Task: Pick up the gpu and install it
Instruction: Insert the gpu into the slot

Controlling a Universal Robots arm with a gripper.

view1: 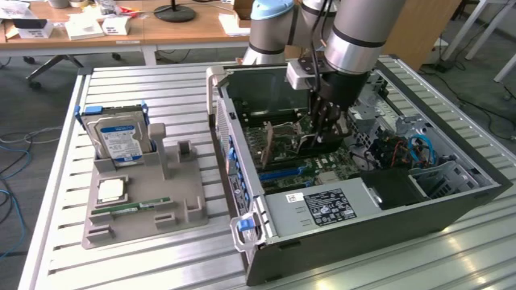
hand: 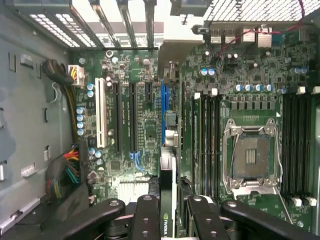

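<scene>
Arm: the big grey robot arm [view1: 363, 30] reaches down into the open computer case [view1: 387, 232]; the case lies on its side on the metal table [view1: 137, 269]
Hand: the gripper [hand: 170, 212] is closed on the gpu [hand: 167, 185]; its black fingers [hand: 146, 217] press the card from both sides; it is low inside the case
Gpu: it is a thin card seen from its edge; it stands up on its edge between the fingers; a small green logo shows on it near the fingers; it is over the motherboard [hand: 145, 125] and in line with the long blue slot [hand: 163, 105]; I cannot tell if it touches the slot
Board: it is green and full of small parts; a white slot [hand: 100, 112] and black slots sit beside the blue one; the chip socket [hand: 252, 155] has a silver frame and is open; the blue slot is between the black slots and the socket
Wires: a bunch of coloured wires [hand: 62, 175] sits near the case wall
Power box: a grey box with a sticker [view1: 322, 205] sits in the near corner of the case
Tray: a grey tray [view1: 185, 205] sits on the table at the exterior view's left, beside the case; a hard drive with a blue and white label [view1: 117, 139] stands up in it; a square silver chip [view1: 111, 190] and a green memory stick [view1: 129, 208] lie flat in it
</scene>
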